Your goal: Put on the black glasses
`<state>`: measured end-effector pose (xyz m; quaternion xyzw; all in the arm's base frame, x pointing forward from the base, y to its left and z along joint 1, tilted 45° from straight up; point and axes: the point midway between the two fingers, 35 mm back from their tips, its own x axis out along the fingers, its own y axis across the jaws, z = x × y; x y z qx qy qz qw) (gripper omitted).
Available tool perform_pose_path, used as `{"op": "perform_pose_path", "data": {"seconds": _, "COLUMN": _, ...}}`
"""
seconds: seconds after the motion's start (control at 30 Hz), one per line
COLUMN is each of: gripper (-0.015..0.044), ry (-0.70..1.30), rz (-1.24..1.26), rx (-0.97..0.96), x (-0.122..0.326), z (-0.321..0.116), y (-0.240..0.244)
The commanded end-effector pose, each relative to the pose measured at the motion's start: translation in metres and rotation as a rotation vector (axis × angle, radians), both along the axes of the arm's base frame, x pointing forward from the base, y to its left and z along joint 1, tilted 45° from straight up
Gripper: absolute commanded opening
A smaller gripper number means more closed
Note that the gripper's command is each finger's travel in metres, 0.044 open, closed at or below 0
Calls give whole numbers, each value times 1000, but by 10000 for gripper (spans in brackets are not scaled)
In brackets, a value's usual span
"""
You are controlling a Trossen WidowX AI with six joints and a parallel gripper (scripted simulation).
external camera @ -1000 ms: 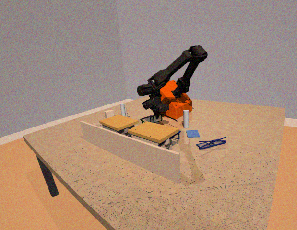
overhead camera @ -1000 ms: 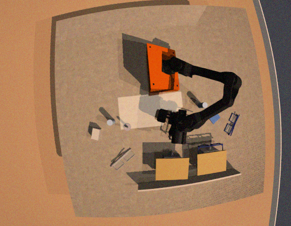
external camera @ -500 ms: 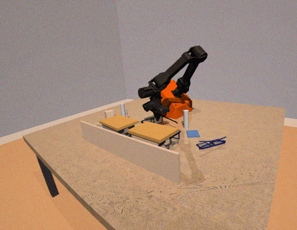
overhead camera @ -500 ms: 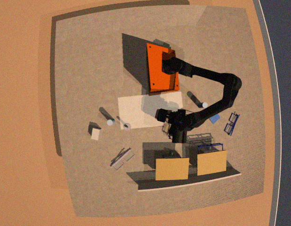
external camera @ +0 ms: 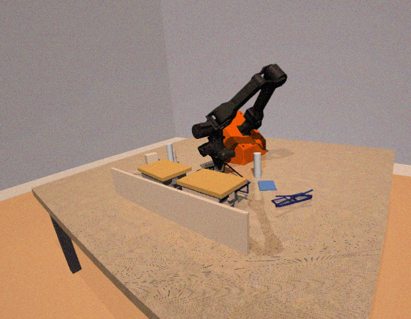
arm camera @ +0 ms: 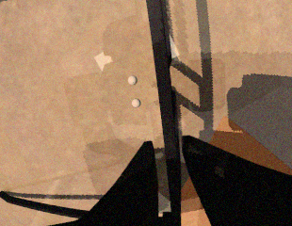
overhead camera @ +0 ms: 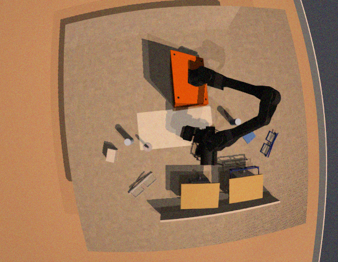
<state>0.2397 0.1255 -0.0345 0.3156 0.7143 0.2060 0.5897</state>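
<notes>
The black glasses [arm camera: 160, 71] [external camera: 234, 170] are between the fingers of my gripper [arm camera: 167, 146] [external camera: 218, 169], low over the table. In the wrist view the fingers stand a little apart, with a gap on both sides of the dark bar. One temple reaches out at the lower left. My gripper is slightly open, not clamped on the glasses. Two display heads are mostly hidden under yellow-orange boards [overhead camera: 200, 196] [overhead camera: 245, 189]. Blue glasses [overhead camera: 244, 168] are at the head under the right board. No yellow tag can be made out.
A low wall [external camera: 184, 212] runs along the boards. Pale cylinders [overhead camera: 237, 121] [overhead camera: 127, 141] and a small box [overhead camera: 111, 155] stand around. Blue glasses [external camera: 294, 199] and a blue square [overhead camera: 249, 137] lie right in the overhead view, grey glasses [overhead camera: 141, 183] left. A pale mat [overhead camera: 152, 124] lies before the base.
</notes>
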Motion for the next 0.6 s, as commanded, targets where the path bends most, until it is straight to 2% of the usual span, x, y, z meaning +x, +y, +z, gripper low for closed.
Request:
{"op": "perform_pose_path", "data": {"seconds": 0.0, "gripper": 107, "ry": -1, "rz": 0, "rx": 0, "x": 0, "z": 0, "y": 0}}
{"op": "perform_pose_path", "data": {"seconds": 0.57, "gripper": 107, "ry": 4, "rz": 0, "rx": 3, "x": 1, "z": 10, "y": 2}}
